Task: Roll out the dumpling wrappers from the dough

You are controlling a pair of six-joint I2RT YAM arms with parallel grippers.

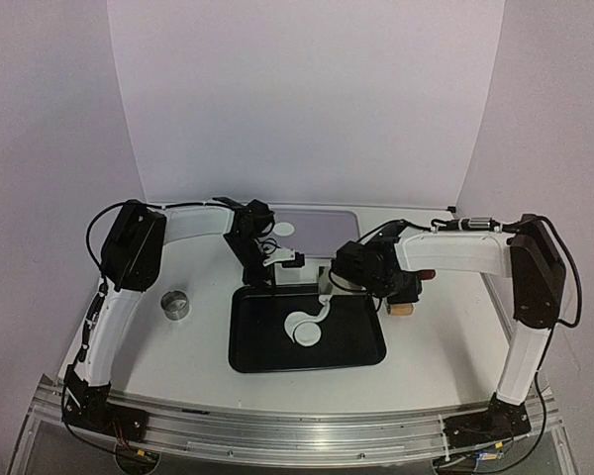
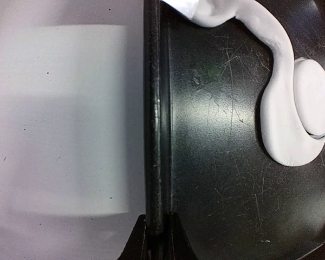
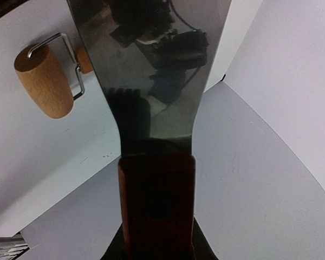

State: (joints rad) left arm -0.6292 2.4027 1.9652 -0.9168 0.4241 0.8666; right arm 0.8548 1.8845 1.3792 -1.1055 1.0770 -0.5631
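Observation:
A black tray (image 1: 247,351) holds a curved leftover strip of dough (image 1: 320,307) that curls around a small round wrapper (image 1: 307,335). Both also show in the left wrist view, the strip (image 2: 279,116) and the wrapper (image 2: 313,97). Another wrapper (image 1: 285,229) lies on the lavender board (image 1: 327,230) at the back. My left gripper (image 1: 267,269) is shut on the black tray's far rim (image 2: 154,135), with one jaw on each side of the rim. My right gripper (image 1: 376,269) is shut on the brown handle (image 3: 157,200) of a metal scraper (image 3: 151,81), whose blade points left, at the strip's far end by the middle of the tray's far rim.
A wooden rolling pin (image 1: 404,308) lies on the table under the right arm, right of the tray; it also shows in the right wrist view (image 3: 43,81). A small metal ring cutter (image 1: 176,304) stands left of the tray. White walls enclose the table.

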